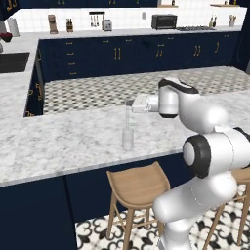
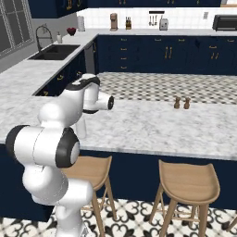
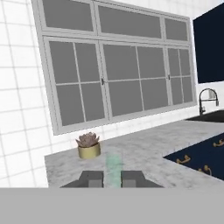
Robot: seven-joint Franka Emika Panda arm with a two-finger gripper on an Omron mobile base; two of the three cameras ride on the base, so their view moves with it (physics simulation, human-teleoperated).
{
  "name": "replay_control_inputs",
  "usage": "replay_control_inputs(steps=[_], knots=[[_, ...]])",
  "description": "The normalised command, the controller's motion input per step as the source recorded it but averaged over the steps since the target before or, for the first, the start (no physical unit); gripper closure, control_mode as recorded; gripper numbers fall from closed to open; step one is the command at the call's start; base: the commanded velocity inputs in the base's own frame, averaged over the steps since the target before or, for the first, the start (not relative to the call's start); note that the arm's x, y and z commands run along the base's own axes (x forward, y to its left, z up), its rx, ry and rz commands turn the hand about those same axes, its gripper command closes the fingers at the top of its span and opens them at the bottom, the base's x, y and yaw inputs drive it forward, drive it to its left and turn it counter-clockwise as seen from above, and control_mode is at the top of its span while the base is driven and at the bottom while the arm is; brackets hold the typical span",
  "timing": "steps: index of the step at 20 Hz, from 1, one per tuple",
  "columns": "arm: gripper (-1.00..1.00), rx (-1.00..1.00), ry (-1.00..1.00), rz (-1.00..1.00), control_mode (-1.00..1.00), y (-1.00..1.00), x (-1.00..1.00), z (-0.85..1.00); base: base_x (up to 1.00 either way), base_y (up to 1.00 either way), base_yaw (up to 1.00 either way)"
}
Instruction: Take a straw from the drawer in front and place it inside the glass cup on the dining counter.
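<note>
Pale straw point(image 1: 128, 117) hangs from shut jaws into glass cup point(image 1: 128, 139).

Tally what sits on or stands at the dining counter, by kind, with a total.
glass cup: 1
straw, held in the tool above the cup: 1
brown shakers: 2
wooden bar stools: 3
Total: 7

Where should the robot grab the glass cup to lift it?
Probably around its side wall, about halfway up, coming in level from the robot's side. The glass cup stands upright, tall and narrow, and the straw hangs over its open top.
</note>
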Motion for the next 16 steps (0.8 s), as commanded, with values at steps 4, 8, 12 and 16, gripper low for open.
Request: replay_control_inputs(steps=[4,8,12,16], knots=[[1.0,-0.01,0.0,0.07,-1.0,0.04,0.3,0.21,0.0,0.0,0.0],[1.0,-0.02,0.0,0.02,-1.0,0.02,0.23,-0.12,0.0,0.0,0.0],[1.0,-0.05,0.0,0.0,-1.0,0.0,0.02,-0.32,0.0,0.0,0.0],[1.0,-0.05,0.0,0.0,-1.0,0.0,0.02,-0.29,0.0,0.0,0.0]])
